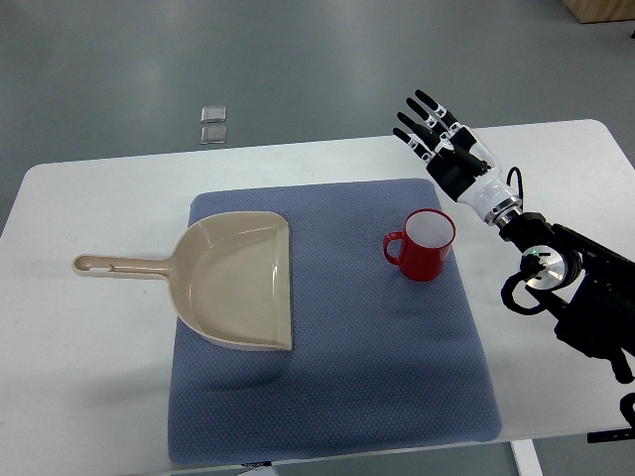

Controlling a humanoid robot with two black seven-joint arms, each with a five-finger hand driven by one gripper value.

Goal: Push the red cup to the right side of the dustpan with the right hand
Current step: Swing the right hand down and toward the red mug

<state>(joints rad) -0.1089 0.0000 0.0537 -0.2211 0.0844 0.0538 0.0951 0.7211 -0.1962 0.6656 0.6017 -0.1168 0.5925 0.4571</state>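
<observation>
A red cup with a white inside stands upright on the blue mat, its handle pointing left. The beige dustpan lies on the mat's left part, with its long handle reaching left over the white table. The cup is to the right of the dustpan, with a gap of mat between them. My right hand is raised beyond the mat's far right corner, fingers spread and holding nothing. It is up and to the right of the cup, not touching it. The left arm does not show.
The white table extends around the mat on all but the near side. Two small clear squares lie on the grey floor beyond the table's far edge. My right forearm crosses the table's right side.
</observation>
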